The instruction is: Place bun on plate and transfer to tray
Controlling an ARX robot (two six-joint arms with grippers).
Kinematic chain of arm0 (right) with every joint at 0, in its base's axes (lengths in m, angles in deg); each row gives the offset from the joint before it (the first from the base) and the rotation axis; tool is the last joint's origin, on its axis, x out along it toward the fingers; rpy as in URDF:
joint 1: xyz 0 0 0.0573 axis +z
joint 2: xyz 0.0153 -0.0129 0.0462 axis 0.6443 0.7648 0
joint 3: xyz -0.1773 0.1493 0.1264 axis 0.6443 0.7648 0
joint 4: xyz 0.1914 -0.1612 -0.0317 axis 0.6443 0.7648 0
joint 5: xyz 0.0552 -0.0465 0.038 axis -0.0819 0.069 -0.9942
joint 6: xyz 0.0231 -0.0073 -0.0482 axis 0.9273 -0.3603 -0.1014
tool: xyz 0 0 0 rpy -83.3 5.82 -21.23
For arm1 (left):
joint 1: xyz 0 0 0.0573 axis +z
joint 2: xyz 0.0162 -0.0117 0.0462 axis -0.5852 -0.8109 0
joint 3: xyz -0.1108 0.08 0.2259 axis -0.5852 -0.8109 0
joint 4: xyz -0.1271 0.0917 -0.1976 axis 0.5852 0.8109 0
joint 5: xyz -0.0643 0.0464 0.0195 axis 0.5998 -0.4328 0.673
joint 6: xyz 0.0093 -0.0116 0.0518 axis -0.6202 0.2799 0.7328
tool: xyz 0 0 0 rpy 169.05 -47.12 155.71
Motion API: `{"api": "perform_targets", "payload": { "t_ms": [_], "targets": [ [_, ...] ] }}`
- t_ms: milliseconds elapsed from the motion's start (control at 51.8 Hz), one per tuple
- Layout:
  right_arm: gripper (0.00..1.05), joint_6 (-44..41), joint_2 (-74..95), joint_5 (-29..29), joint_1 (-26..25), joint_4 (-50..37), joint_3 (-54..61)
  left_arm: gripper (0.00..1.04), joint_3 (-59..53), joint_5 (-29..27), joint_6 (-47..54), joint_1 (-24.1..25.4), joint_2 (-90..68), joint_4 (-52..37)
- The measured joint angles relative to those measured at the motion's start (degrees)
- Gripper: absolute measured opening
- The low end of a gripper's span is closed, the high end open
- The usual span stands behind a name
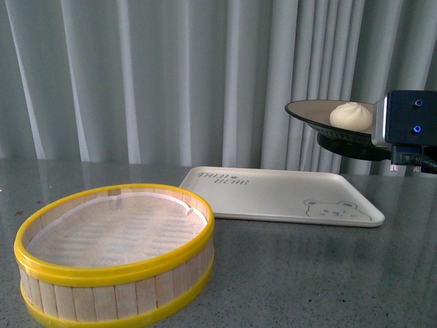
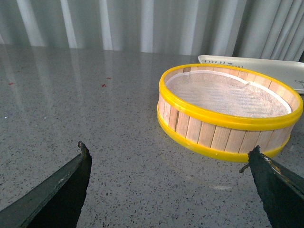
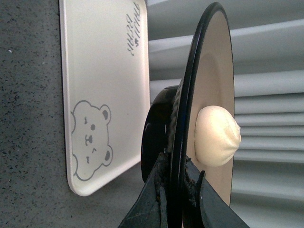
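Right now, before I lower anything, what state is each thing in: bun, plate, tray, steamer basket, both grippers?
bun: resting on the plate
plate: held up off the table, roughly level, not yet on the tray
tray: flat on the table, nothing on it
steamer basket: on the table, uncovered, no bun inside
right gripper: shut on the plate's rim
left gripper: open, holding nothing

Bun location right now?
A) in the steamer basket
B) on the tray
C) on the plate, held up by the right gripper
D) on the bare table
C: the bun sits on the plate, whose rim the right gripper clamps, raised clear of the tray; the basket holds nothing.
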Motion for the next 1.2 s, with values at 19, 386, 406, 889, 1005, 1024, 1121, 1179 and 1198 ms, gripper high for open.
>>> {"api": "perform_targets", "payload": {
  "t_ms": [19,386,406,889,1005,1024,1121,1179,1198],
  "targets": [
    [0.03,0.0,1.1,-1.0,-0.4,0.9,-1.1,0.98,0.0,0.0,0.0,0.0,0.0,0.0],
    [0.03,-3.8,9.8,-4.6,-1.1,5.8,-8.2,0.98,0.0,0.0,0.0,0.0,0.0,0.0],
    [0.03,-4.1,10.2,-4.8,-1.3,6.0,-8.5,0.98,0.0,0.0,0.0,0.0,0.0,0.0],
    [0.03,-9.1,23.4,-6.7,-5.4,10.1,-20.4,0.98,0.0,0.0,0.0,0.0,0.0,0.0],
    [0.03,-9.8,26.3,-7.5,-5.5,11.0,-23.4,0.98,0.0,0.0,0.0,0.0,0.0,0.0],
    [0.03,-9.9,26.7,-7.5,-5.5,11.2,-23.9,0.98,0.0,0.0,0.0,0.0,0.0,0.0],
    [0.03,-10.2,28.6,-6.9,-5.4,11.8,-26.4,0.98,0.0,0.0,0.0,0.0,0.0,0.0],
    [0.03,-10.2,29.6,-6.9,-5.3,12.0,-27.8,0.98,0.0,0.0,0.0,0.0,0.0,0.0],
    [0.03,-10.3,29.7,-6.9,-5.3,12.1,-28.0,0.98,0.0,0.0,0.0,0.0,0.0,0.0]
  ]
}}
